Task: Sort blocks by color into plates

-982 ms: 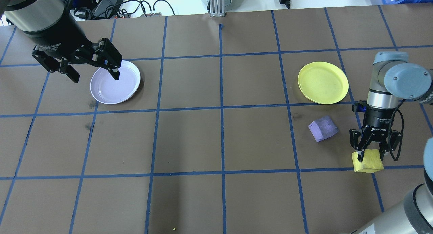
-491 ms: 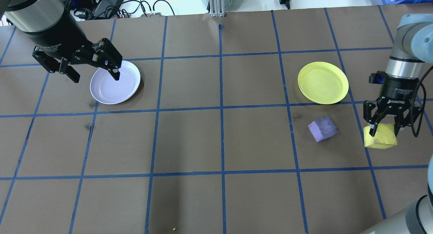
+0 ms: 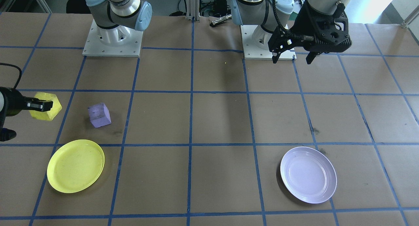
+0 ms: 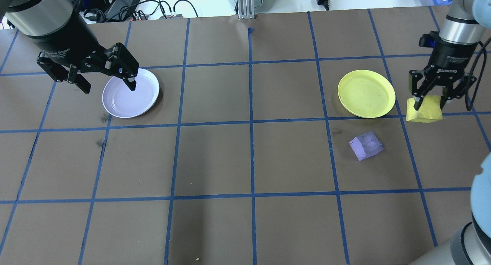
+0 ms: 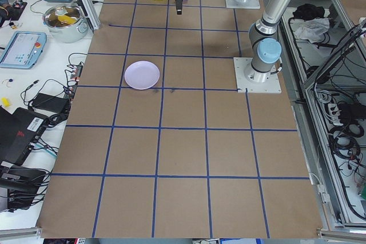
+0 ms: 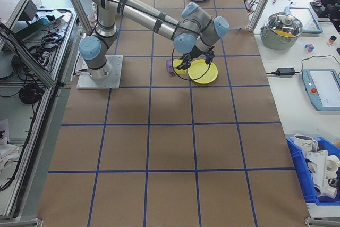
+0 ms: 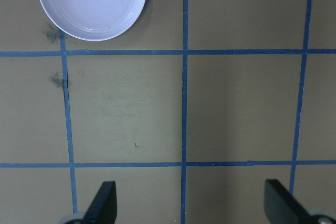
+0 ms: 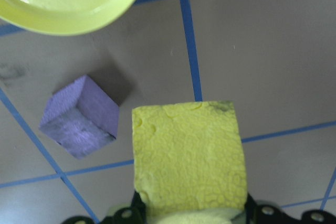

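In the overhead view, one plate [image 4: 130, 93] lies far left, the other plate [image 4: 366, 93] right, a block [image 4: 366, 145] before it, the second block [image 4: 424, 109] right of it.

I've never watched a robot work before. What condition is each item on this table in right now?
yellow block: gripped, lifted off the table
right end effector: shut on the yellow block
purple block: lying loose on the table
yellow plate: empty
lavender plate: empty
left end effector: open, holding nothing

The right gripper [image 4: 432, 101] carries the yellow block [image 4: 424, 109] away from the robot, now just beside the yellow plate [image 4: 366, 93].
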{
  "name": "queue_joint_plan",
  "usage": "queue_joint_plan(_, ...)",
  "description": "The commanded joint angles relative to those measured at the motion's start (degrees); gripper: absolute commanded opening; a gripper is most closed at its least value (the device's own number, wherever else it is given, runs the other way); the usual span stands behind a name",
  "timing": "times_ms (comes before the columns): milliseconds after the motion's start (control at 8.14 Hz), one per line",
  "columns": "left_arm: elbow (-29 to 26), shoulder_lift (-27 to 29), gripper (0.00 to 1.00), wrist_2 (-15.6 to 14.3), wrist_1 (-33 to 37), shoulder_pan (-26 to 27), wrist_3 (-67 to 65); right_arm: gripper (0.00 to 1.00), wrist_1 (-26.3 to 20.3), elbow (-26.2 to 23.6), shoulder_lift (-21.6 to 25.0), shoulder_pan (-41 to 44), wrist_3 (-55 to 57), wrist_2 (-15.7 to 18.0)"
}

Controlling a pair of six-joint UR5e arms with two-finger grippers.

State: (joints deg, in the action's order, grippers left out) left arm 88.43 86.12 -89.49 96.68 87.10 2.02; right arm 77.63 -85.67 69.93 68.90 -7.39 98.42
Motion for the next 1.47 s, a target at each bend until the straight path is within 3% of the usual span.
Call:
queue_joint_plan(0,0.0,0.0,1.0,0.0,0.0,0.0,0.0,0.0,7.7,4.9,-5.0,4.0,0.9,-0.7)
queue_joint_plan(246,0.0,-0.1,1.0,0.0,0.0,0.0,0.0,0.0,10.5,8.5,-10.1,5.7,1.0,-3.6)
queue_joint_plan(491,0.0,0.0,1.0,0.0,0.0,0.0,0.0,0.0,18.0,9.1,-13.2,7.4,1.3,-6.1)
queue_joint_plan(614,0.1,0.0,1.0,0.0,0.0,0.0,-0.1,0.0,18.3,9.1,-14.6,7.6,1.4,-6.2)
queue_joint_plan(737,0.1,0.0,1.0,0.0,0.0,0.0,0.0,0.14,18.2,9.1,-15.0,7.6,1.5,-7.4)
queue_joint_plan(860,0.1,0.0,1.0,0.0,0.0,0.0,0.0,0.38,17.5,8.9,-14.6,7.6,1.9,-6.6)
queue_joint_plan(1105,0.0,0.1,1.0,0.0,0.0,0.0,0.0,1.0,14.8,8.5,-14.6,7.6,2.0,-6.2)
queue_joint_plan(1351,0.0,0.1,1.0,0.1,0.0,0.0,0.0,1.0,10.8,8.7,-13.2,7.6,2.0,-6.4)
